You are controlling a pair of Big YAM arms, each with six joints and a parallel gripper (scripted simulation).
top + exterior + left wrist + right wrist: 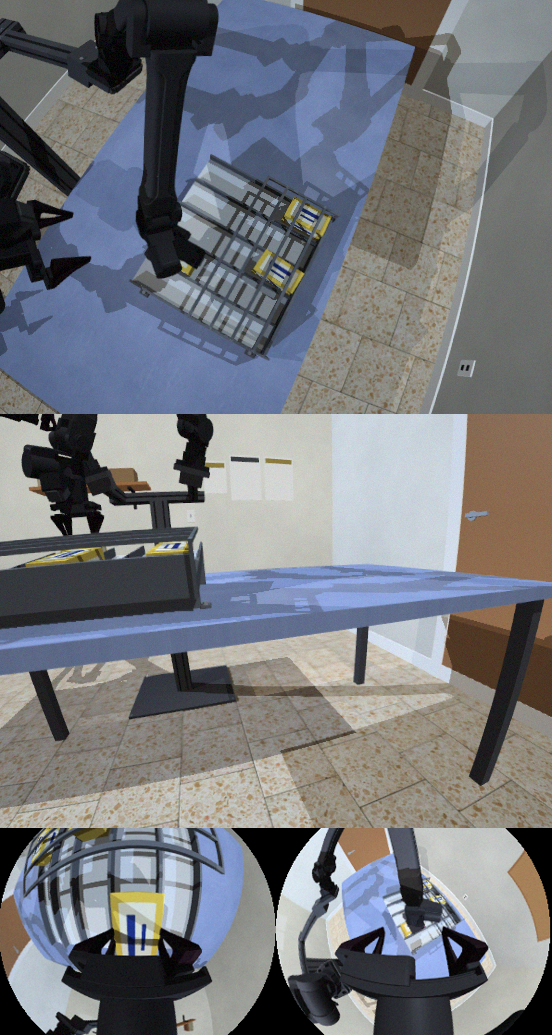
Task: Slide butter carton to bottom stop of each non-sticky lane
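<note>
The grey shelf (220, 182) (100, 584) has five lanes with a bar cage over the far part. One yellow-and-white butter carton (307, 217) (172, 548) lies at the caged end of the lane nearest the door. A second carton (278, 271) (67, 556) lies at that end of the middle lane. My left gripper (136, 930) (80, 533) is shut on the third carton (137, 916) (405, 930), at the uncaged end over the fourth lane from the door side. Whether it touches the lane is hidden. My right gripper (81, 237) is open and empty, off the shelf's uncaged side.
The cage bars (134, 846) cross above the lanes just ahead of the held carton. Low dividers separate the lanes. My left arm (162, 125) reaches over the blue table (250, 110) and hides part of the shelf's uncaged end.
</note>
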